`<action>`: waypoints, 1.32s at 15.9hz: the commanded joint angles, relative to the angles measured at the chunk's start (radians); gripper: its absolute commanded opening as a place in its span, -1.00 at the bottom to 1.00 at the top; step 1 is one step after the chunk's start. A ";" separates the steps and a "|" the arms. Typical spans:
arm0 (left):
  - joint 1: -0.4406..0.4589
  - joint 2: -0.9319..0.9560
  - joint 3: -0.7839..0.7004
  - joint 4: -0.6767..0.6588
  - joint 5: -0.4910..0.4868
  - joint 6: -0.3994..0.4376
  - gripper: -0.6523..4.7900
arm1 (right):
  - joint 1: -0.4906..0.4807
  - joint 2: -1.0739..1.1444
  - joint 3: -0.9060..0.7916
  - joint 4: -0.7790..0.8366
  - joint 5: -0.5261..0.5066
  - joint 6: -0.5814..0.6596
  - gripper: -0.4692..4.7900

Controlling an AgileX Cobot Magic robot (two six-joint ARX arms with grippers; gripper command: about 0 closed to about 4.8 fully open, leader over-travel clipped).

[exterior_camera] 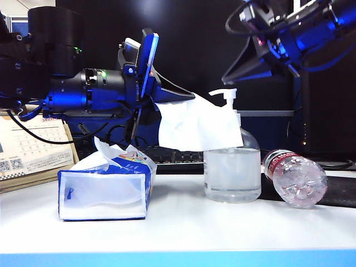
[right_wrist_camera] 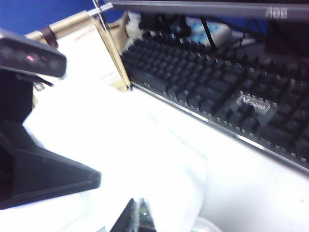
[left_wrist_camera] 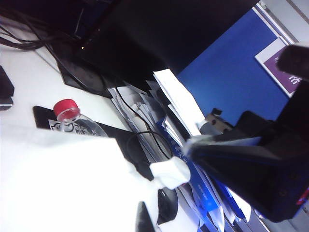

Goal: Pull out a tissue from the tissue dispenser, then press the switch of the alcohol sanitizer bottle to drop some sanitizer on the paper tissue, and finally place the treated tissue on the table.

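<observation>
Counter (exterior_camera: 178,233) up front; our left gripper (exterior_camera: 158,108) is clamped on the tissue (exterior_camera: 197,125) beside the pump (exterior_camera: 225,95). Right gripper (exterior_camera: 236,75), closed and empty, could tip the sanitizer bottle (exterior_camera: 232,172) pressing off-centre.

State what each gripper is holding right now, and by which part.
The left gripper is shut on the tissue, pinching its upper left edge beside the pump. The right gripper, shut above the sanitizer bottle, holds nothing.

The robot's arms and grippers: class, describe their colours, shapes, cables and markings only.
The left arm is glossy black and cylindrical, with blue reflections, a small green light and black cables beneath. Its left gripper has tapered black wedge fingers, with a blue-and-white plate behind them. The right arm is black with blue sheen, a looping black cable and a pinkish light; its right gripper fingers are dark wedges.
</observation>
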 commanded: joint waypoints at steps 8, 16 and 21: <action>0.000 -0.003 0.003 0.015 0.012 0.003 -0.78 | 0.000 0.047 -0.031 -0.031 0.002 -0.003 -0.84; 0.000 -0.003 0.003 0.015 0.012 -0.005 -0.78 | 0.000 0.071 -0.112 0.007 0.006 0.010 -0.84; 0.000 -0.003 0.003 0.015 0.011 -0.004 -0.78 | 0.000 0.074 -0.126 0.026 0.005 0.010 -0.84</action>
